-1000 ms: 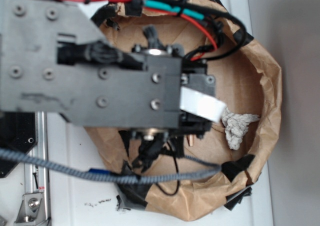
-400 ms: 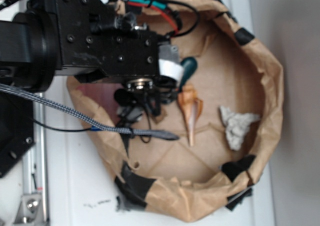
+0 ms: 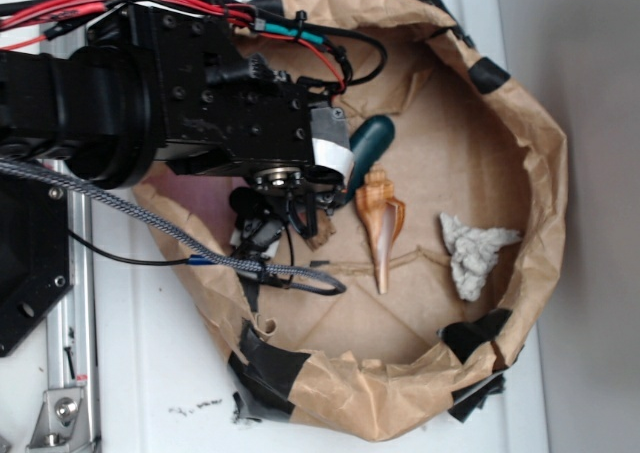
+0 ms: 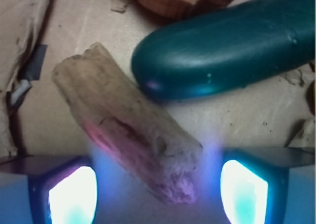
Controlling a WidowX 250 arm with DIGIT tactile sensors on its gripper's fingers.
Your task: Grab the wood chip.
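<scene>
Gripper (image 4: 158, 189) jaws stand apart, the wood chip (image 4: 126, 127) lying slantwise between the glowing fingertips (image 4: 71, 194), one end near 11 o'clock, untouched by either. Compared with the earlier exterior view, the arm has slid toward 9 o'clock, uncovering more of the green stone (image 3: 370, 143). At the chip's 2 o'clock that stone lies just beside it. Farther right sit the seashell (image 3: 380, 218) and grey lump (image 3: 472, 251) inside the paper bowl (image 3: 545, 173)

We see a brown paper nest (image 3: 545, 173), patched with black tape (image 3: 270, 363), filling the frame's centre. Inside it, a dark green oval stone (image 3: 372, 141) sits at upper centre, touching the orange-tan spiral seashell (image 3: 381, 218) below; a pale grey lump (image 3: 472, 253) lies right.
</scene>
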